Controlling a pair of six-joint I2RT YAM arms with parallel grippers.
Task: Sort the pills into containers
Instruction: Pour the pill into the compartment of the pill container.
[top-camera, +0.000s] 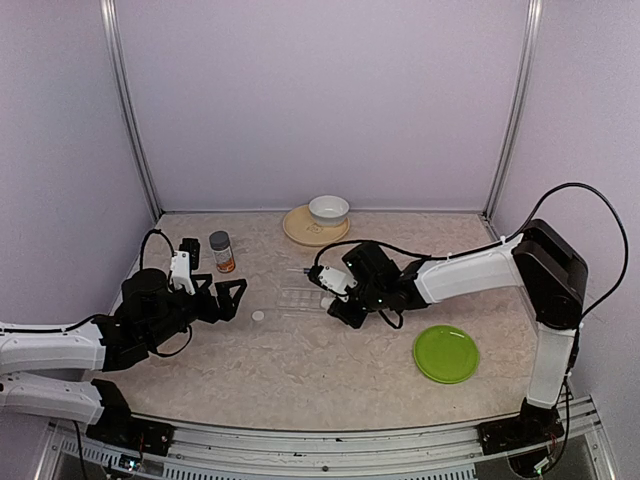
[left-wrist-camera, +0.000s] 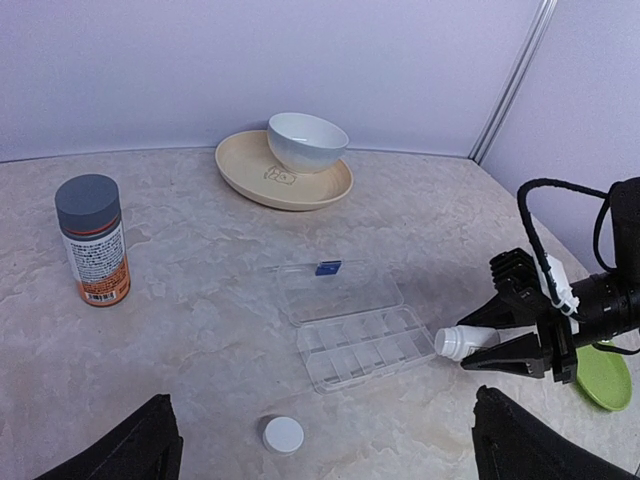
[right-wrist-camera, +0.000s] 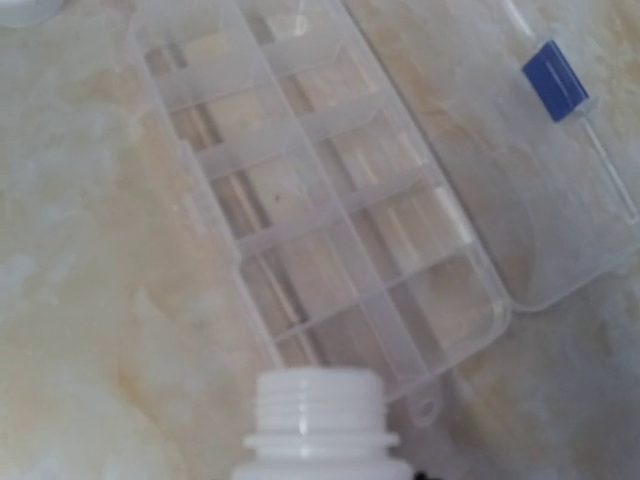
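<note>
Just beyond right hand (left-wrist-camera: 472, 344) — pill box (left-wrist-camera: 362, 346).

The pill box (left-wrist-camera: 360, 345) is clear with a blue clasp (left-wrist-camera: 327, 267), and the table (left-wrist-camera: 200, 380) under it is marbled beige. The bottle (left-wrist-camera: 460, 342) beside it looks plain white.

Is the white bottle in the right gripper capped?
No: the bottle shows a bare threaded neck, and a white cap lies on the table.

A loose cap (left-wrist-camera: 283, 433) and white bottle (left-wrist-camera: 462, 342) crowd the pill box (left-wrist-camera: 360, 345).
</note>
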